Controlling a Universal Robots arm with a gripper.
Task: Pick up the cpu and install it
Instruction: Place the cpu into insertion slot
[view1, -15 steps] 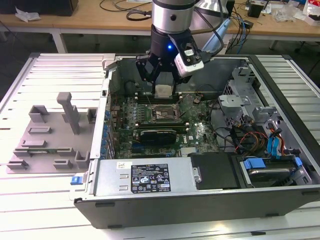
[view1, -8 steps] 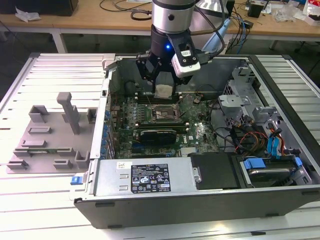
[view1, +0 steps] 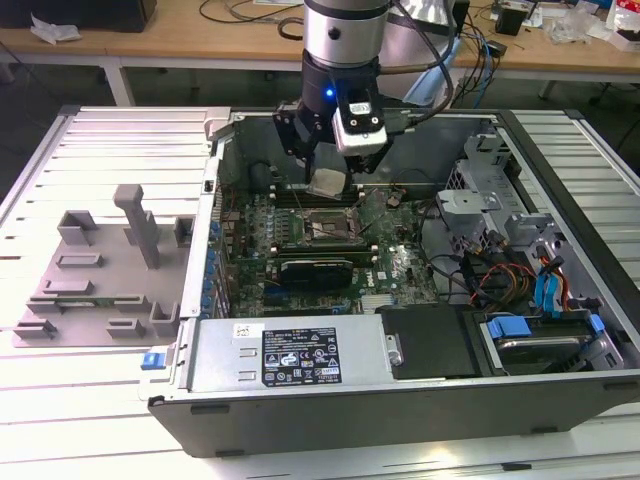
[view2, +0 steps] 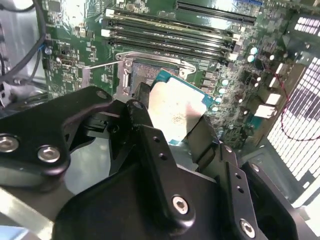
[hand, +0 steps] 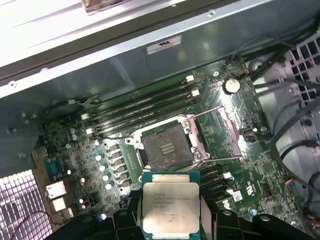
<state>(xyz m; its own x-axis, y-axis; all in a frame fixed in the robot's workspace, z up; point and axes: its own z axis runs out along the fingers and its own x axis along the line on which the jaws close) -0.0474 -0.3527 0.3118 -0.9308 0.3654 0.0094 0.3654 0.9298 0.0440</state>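
I'm seeing a smudged silver metal top on the cpu (hand: 171, 207), a matt black gripper (view2: 171, 116), and a glossy green board (hand: 250, 150).

Found the case (view1: 400, 412) lying open on the table (view1: 60, 430), with the tray (view1: 95, 290) beside it on the exterior view's left. Saw the motherboard (view1: 400, 265) inside, the socket (view1: 325, 228) on it, and the memory slots (hand: 135, 112) just beside the socket. Noted the cpu (view1: 328, 184) clamped in the gripper (view1: 330, 178) above the board, seemingly apart from the socket. Spotted the power supply (view1: 290, 352) along the case wall nearest the exterior camera.
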